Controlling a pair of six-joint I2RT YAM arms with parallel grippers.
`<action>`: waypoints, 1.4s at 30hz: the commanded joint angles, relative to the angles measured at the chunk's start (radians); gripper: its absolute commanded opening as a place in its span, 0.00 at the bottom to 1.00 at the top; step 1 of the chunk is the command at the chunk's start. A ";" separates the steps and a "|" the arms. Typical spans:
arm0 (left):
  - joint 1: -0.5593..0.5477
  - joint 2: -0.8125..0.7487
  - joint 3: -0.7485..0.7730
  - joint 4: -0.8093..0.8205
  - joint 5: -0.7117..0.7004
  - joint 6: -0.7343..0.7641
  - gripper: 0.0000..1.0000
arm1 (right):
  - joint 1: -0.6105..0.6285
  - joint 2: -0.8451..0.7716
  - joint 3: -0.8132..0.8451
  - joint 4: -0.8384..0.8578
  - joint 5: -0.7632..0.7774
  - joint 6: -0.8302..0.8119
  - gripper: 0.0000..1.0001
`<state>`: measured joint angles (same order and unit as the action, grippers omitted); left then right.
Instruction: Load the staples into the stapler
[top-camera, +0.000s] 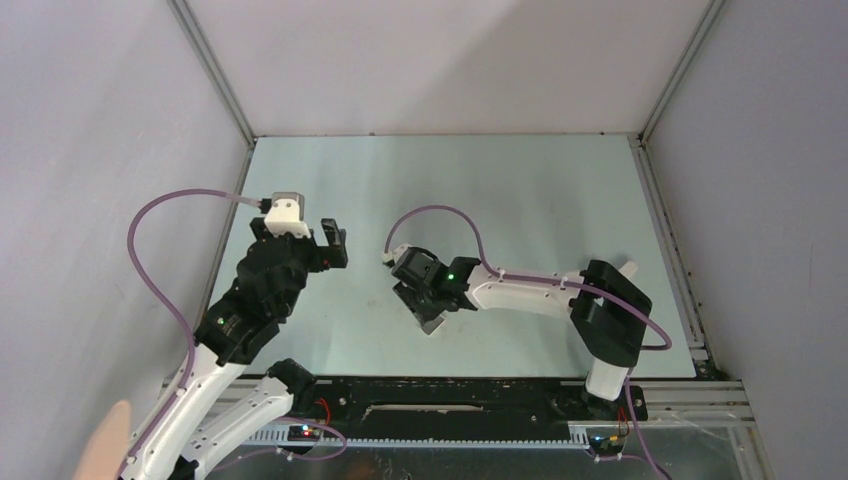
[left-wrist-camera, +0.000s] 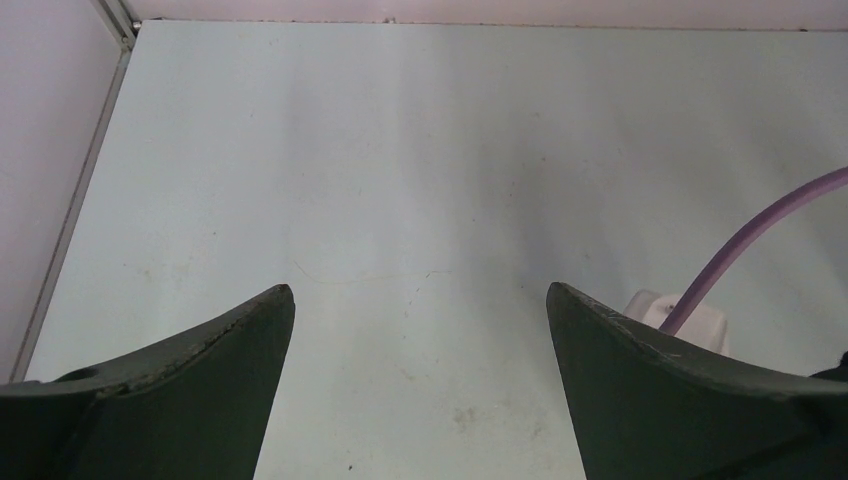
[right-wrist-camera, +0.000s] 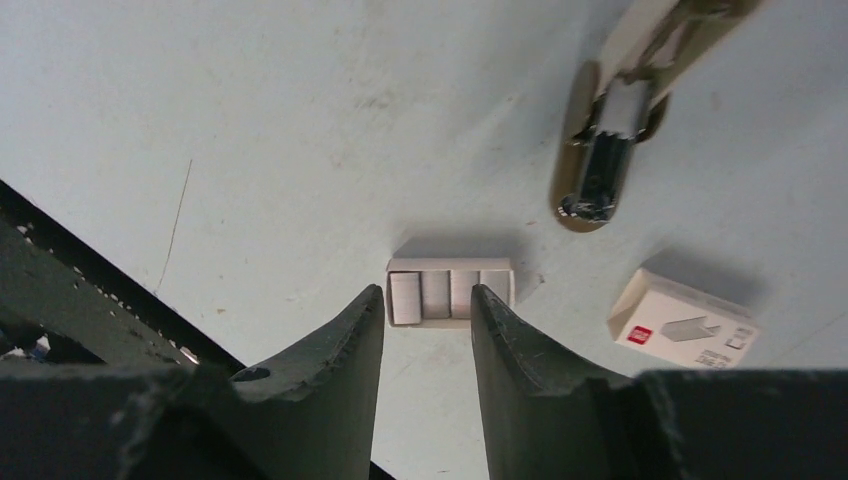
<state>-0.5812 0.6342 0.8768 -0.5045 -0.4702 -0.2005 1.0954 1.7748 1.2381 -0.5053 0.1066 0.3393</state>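
In the right wrist view, a small open tray of grey staples (right-wrist-camera: 449, 295) lies on the table just beyond my right gripper (right-wrist-camera: 427, 300). That gripper's jaws are open a little and hold nothing. The beige stapler (right-wrist-camera: 608, 150) lies swung open at the upper right with its metal channel showing. In the top view my right gripper (top-camera: 425, 300) hangs over the tray (top-camera: 432, 325) near the table's front, and I cannot pick out the stapler. My left gripper (top-camera: 333, 240) is wide open and empty over bare table (left-wrist-camera: 420, 300).
A white printed staple box (right-wrist-camera: 683, 320) lies right of the tray. The table's black front edge (right-wrist-camera: 90, 290) runs close to the right gripper. Purple cables loop from both wrists (top-camera: 440, 212). A hand (top-camera: 105, 445) shows at the bottom left corner.
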 joint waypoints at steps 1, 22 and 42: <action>0.009 0.001 -0.012 0.020 -0.031 0.013 1.00 | 0.023 0.033 -0.002 -0.027 -0.018 0.020 0.39; 0.028 0.019 -0.017 0.026 -0.015 0.013 1.00 | 0.056 0.112 -0.002 -0.029 -0.035 0.022 0.32; 0.037 0.018 -0.018 0.025 -0.006 0.013 1.00 | 0.125 0.117 0.067 -0.160 0.149 0.011 0.13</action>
<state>-0.5533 0.6479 0.8631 -0.5030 -0.4755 -0.2005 1.1942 1.8881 1.2507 -0.5915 0.1726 0.3580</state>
